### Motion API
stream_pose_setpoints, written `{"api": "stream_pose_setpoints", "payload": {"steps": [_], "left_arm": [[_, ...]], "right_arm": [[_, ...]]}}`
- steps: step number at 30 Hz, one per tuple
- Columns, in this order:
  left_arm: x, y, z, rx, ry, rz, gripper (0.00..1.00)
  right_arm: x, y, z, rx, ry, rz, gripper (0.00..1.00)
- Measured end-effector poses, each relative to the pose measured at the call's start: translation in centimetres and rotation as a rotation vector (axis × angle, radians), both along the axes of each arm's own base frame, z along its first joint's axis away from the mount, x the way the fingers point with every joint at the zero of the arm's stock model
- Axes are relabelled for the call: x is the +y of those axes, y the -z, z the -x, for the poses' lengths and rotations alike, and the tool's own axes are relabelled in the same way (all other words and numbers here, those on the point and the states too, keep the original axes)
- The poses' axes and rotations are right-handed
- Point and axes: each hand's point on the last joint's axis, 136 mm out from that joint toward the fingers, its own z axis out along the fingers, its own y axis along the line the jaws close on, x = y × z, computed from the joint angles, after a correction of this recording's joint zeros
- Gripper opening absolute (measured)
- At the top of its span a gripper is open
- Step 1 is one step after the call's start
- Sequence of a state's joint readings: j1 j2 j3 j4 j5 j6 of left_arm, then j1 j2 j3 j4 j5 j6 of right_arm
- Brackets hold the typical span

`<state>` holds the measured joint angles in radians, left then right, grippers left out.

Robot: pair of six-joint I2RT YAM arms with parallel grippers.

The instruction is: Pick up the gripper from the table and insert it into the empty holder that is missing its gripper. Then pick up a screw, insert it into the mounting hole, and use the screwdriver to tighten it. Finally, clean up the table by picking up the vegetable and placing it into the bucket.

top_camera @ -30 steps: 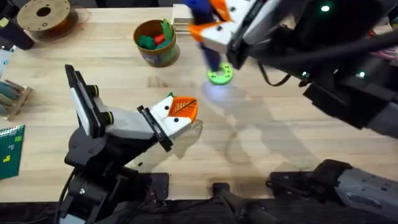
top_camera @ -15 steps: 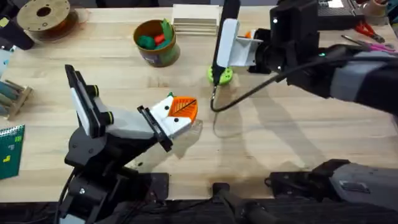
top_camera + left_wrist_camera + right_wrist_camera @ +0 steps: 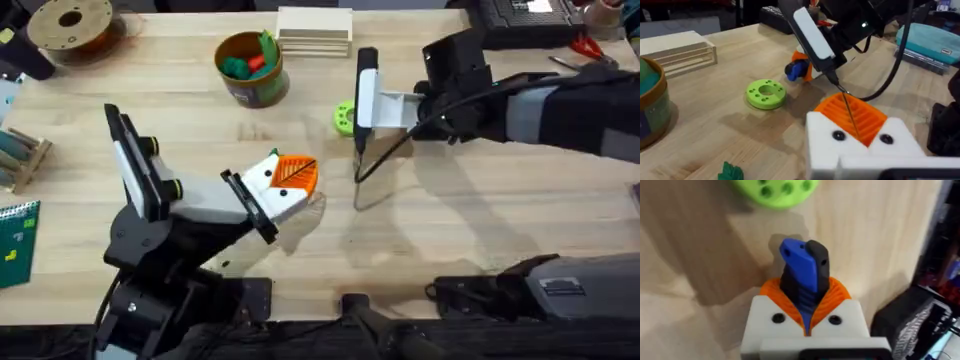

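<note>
Right end effector (image 3: 807, 311) clamped on the screwdriver (image 3: 802, 275), left end effector (image 3: 290, 185) looking closed, empty: better keep bit square over the screw hole, steady.

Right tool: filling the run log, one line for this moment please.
right tool: shut on slim blue pen-shaped screwdriver | bit above wooden table | green holed ring-shaped disc beside it

**Bystanders around my grippers**

Just beside my right gripper (image 3: 366, 100) lies a green ring-shaped disc (image 3: 345, 117) with holes, flat on the wooden tabletop (image 3: 480, 210). Beyond it rests a pale wooden slatted box (image 3: 314, 27). Far off past my left gripper (image 3: 290, 185) sits a wooden filament spool (image 3: 70, 24). Near my left arm's side lie a green spiral notebook (image 3: 17, 240) and a small wooden rack (image 3: 20, 155).
</note>
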<state>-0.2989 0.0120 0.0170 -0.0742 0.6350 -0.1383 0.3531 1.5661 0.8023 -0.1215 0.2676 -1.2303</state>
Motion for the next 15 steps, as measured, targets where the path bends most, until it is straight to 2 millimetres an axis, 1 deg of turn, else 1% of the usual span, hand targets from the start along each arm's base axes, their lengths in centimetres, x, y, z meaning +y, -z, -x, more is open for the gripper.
{"api": "stream_pose_setpoints", "payload": {"steps": [1, 3, 6, 7, 8, 9, 12, 15], "left_arm": [[0.0, 0.0, 0.0, 0.0, 0.0, 0.0, 0.008], [0.0, 0.0, 0.0, 0.0, 0.0, 0.0, 0.008], [0.0, 0.0, 0.0, 0.0, 0.0, 0.0, 0.008], [0.0, 0.0, 0.0, 0.0, 0.0, 0.0, 0.008], [0.0, 0.0, 0.0, 0.0, 0.0, 0.0, 0.008], [0.0, 0.0, 0.0, 0.0, 0.0, 0.0, 0.008], [0.0, 0.0, 0.0, 0.0, 0.0, 0.0, 0.008], [0.0, 0.0, 0.0, 0.0, 0.0, 0.0, 0.008]], "right_arm": [[-0.2, 0.3, 0.4, 0.019, 0.0, 0.009, 0.073], [-0.5, 0.7, 1.0, 0.05, 0.004, 0.027, 0.357], [-0.9, 0.2, 1.2, 0.056, 0.014, 0.048, 0.777], [-1.0, 0.0, 1.1, 0.05, 0.019, 0.051, 0.893], [-1.1, -0.2, 1.1, 0.05, 0.03, 0.046, 0.923], [-1.1, -0.2, 1.3, 0.053, 0.05, 0.039, 0.931], [-1.1, -0.2, 1.5, 0.049, 0.121, 0.0, 0.935], [-1.1, -0.6, 1.7, 0.04, 0.227, -0.076, 0.936]]}}
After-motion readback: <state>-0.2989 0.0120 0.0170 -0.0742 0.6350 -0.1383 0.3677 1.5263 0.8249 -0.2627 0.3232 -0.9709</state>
